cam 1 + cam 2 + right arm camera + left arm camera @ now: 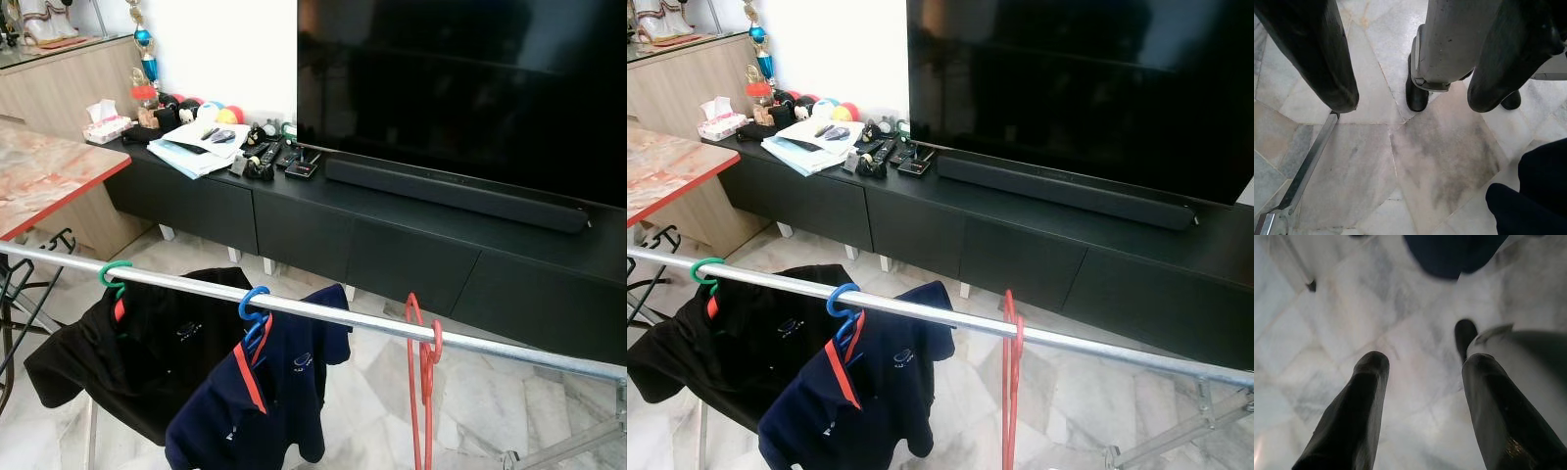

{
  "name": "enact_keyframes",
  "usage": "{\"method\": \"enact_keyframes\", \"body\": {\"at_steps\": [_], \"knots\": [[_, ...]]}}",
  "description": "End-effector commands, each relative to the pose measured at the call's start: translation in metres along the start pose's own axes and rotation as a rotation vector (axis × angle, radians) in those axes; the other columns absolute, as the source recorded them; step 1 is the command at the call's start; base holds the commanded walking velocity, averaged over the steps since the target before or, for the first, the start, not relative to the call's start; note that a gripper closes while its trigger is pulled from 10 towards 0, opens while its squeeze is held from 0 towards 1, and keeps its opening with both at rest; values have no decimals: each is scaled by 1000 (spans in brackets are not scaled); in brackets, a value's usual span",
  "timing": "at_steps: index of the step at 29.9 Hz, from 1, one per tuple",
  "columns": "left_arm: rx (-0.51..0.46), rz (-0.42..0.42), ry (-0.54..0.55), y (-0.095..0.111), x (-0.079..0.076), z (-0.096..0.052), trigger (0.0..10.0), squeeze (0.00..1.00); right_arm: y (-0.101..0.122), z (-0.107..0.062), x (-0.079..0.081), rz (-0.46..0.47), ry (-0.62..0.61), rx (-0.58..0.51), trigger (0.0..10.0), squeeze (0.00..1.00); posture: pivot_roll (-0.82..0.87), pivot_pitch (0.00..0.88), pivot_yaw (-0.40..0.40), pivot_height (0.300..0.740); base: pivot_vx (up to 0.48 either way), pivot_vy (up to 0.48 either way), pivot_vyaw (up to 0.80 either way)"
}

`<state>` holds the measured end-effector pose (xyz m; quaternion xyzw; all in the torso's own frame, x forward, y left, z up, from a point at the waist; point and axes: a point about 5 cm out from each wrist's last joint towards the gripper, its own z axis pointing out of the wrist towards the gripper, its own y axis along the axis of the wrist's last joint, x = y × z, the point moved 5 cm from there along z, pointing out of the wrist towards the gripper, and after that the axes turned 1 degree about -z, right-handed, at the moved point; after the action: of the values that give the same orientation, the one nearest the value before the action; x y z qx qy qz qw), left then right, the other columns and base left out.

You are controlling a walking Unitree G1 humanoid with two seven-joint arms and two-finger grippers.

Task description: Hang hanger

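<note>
The rail (323,315) is bare from the red hanger (423,377) to its right end, and between the green hanger (115,277) and blue hanger (254,305). Below, the black shirt (137,357) and navy shirt (260,397) crowd its left half.

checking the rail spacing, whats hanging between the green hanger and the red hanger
One thing: the blue hanger carrying a navy shirt, hooked on the metal rail between the green hanger and the bare red hanger. Both eye views show it.

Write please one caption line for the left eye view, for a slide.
Three hangers on a metal rail: green hanger with black shirt, blue hanger with navy shirt, bare red hanger.
</note>
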<state>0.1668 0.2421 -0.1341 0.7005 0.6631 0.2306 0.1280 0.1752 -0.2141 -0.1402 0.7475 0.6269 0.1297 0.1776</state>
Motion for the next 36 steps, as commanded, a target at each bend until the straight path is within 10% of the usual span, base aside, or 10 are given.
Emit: {"method": "enact_keyframes", "body": {"at_steps": [1, 36], "knots": [[42, 4, 2, -16, 6, -3, 10000, 0, -2, 0, 1, 12, 2, 8, 10000, 0, 85, 0, 11, 740, 0, 0, 0], [79, 26, -20, -27, -1, -4, 10000, 0, 0, 0, -1, 18, -20, 6, 10000, 0, 92, 0, 2, 740, 0, 0, 0]]}}
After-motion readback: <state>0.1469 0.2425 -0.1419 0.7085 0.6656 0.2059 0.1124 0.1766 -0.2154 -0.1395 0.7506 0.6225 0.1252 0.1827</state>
